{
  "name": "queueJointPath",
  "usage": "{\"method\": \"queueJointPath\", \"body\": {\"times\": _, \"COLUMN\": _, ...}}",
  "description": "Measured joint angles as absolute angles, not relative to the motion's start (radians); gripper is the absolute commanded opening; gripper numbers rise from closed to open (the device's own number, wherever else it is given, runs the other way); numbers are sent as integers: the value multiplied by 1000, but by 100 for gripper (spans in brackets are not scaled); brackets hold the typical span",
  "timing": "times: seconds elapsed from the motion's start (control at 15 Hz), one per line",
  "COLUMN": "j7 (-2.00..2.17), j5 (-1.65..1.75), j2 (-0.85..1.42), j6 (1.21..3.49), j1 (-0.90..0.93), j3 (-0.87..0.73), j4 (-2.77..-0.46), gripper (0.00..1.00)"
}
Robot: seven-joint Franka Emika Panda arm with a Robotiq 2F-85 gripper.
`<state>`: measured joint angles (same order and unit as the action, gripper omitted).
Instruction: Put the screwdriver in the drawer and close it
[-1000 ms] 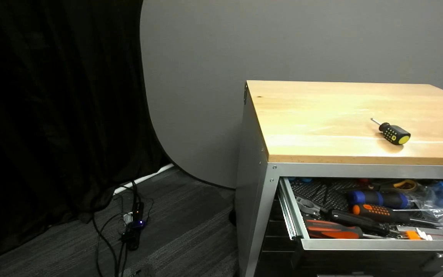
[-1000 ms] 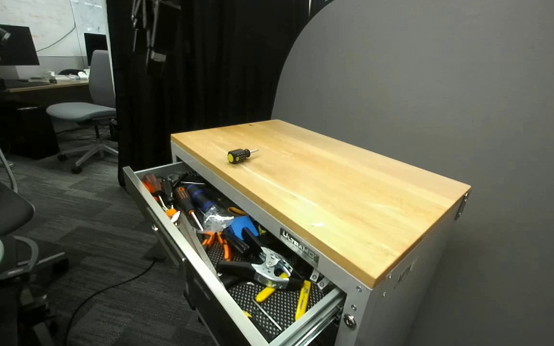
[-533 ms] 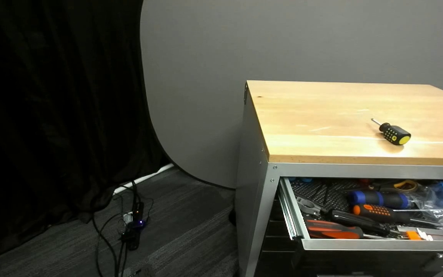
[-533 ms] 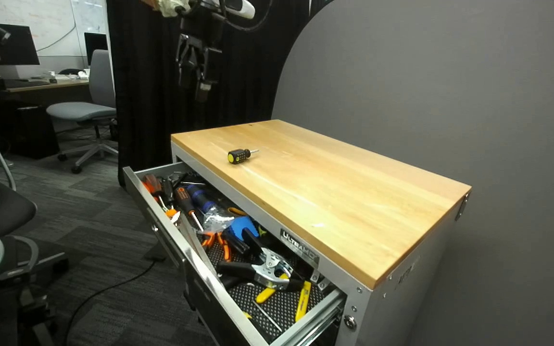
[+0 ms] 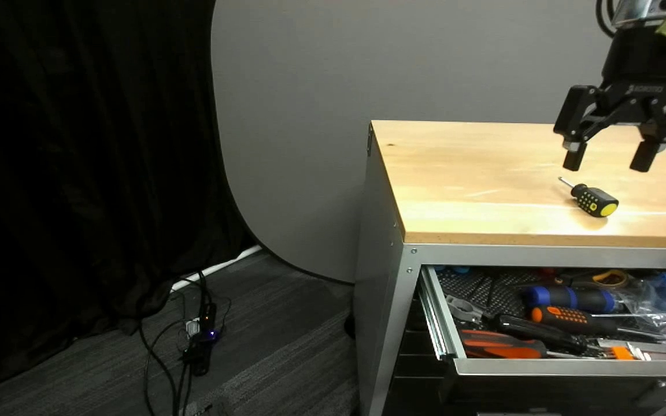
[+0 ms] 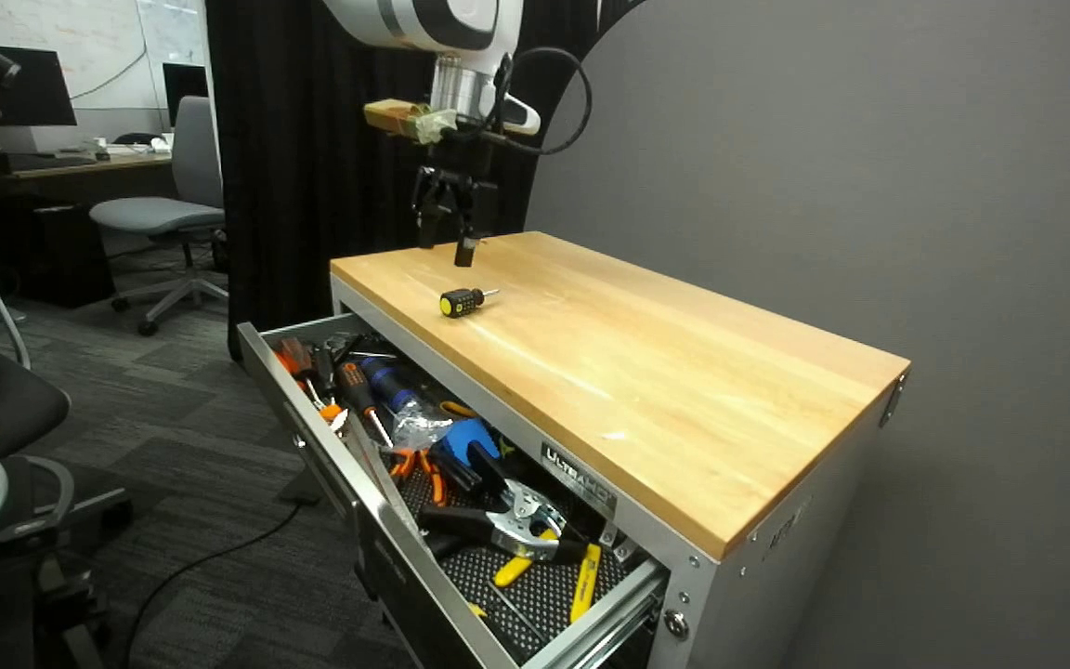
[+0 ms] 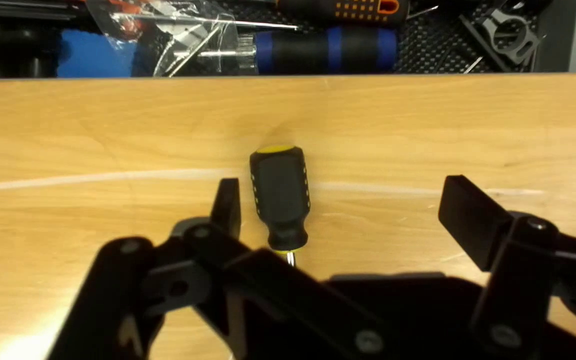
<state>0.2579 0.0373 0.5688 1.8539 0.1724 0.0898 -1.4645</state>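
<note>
Lowered and brought inward since half a second ago: black two-fingered gripper [image 5: 609, 159] on its white jointed arm [image 6: 414, 23]. Fingers [image 7: 228, 205] spread wide, holding nothing, tips hanging above the pale wooden top [image 5: 483, 173] of a grey metal cabinet [image 6: 776, 595].

Stubby screwdriver [image 5: 594, 201] with black, yellow-dotted handle and yellow end cap lies on that top near the front edge, unmoved. Wrist view: its handle shows in the gap between the fingers, nearer the one at picture left. Both exterior views put the fingertips above the surface, apart from the tool.

Silver-rimmed, black-fronted drawer [image 5: 570, 367] stands pulled out beneath the top. Inside: blue-and-black cylindrical handle [image 5: 570, 299], orange-and-black screwdriver handle [image 5: 567, 319], silver spring clamp [image 6: 524, 525] with black grips, crumpled clear plastic [image 6: 419, 425], flat yellow tool [image 6: 584, 581].

Writing: pale ROBOTIQ lettering [image 5: 645, 89] across the gripper body, small but just readable. Dark rectangular nameplate [image 6: 580, 476] on the cabinet's front rail, pale capitals starting ULTRA, last letters unclear. Further lettering on the cabinet's side panel, too oblique to read. Yellow emblem [image 5: 593, 207] on the screwdriver handle, too small to make out. Marks on the yellow tool, illegible. Background whiteboard [image 6: 108, 56] carries faint scrawl, likewise unreadable.
</note>
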Motion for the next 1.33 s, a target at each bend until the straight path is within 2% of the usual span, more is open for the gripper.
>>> {"method": "queueJointPath", "body": {"times": 0.27, "j7": 262, "j5": 79, "j2": 733, "j6": 1829, "j1": 195, "j3": 52, "j4": -1284, "gripper": 100}}
{"method": "queueJointPath", "body": {"times": 0.33, "j7": 265, "j5": 96, "j2": 765, "j6": 1813, "j1": 203, "j3": 39, "j4": -1240, "gripper": 75}}
{"method": "queueJointPath", "body": {"times": 0.47, "j7": 268, "j5": 116, "j2": 819, "j6": 1766, "j1": 216, "j3": 18, "j4": -1155, "gripper": 66}}
{"method": "queueJointPath", "body": {"times": 0.67, "j7": 262, "j5": 112, "j2": 865, "j6": 1654, "j1": 219, "j3": 17, "j4": -1062, "gripper": 40}}
{"method": "queueJointPath", "body": {"times": 0.93, "j7": 239, "j5": 76, "j2": 901, "j6": 1519, "j1": 218, "j3": 32, "j4": -994, "gripper": 12}}
{"method": "queueJointPath", "body": {"times": 1.0, "j7": 236, "j5": 69, "j2": 908, "j6": 1505, "j1": 215, "j3": 32, "j4": -983, "gripper": 15}}
{"method": "queueJointPath", "body": {"times": 1.33, "j7": 249, "j5": 17, "j2": 916, "j6": 1495, "j1": 194, "j3": 32, "j4": -969, "gripper": 14}}
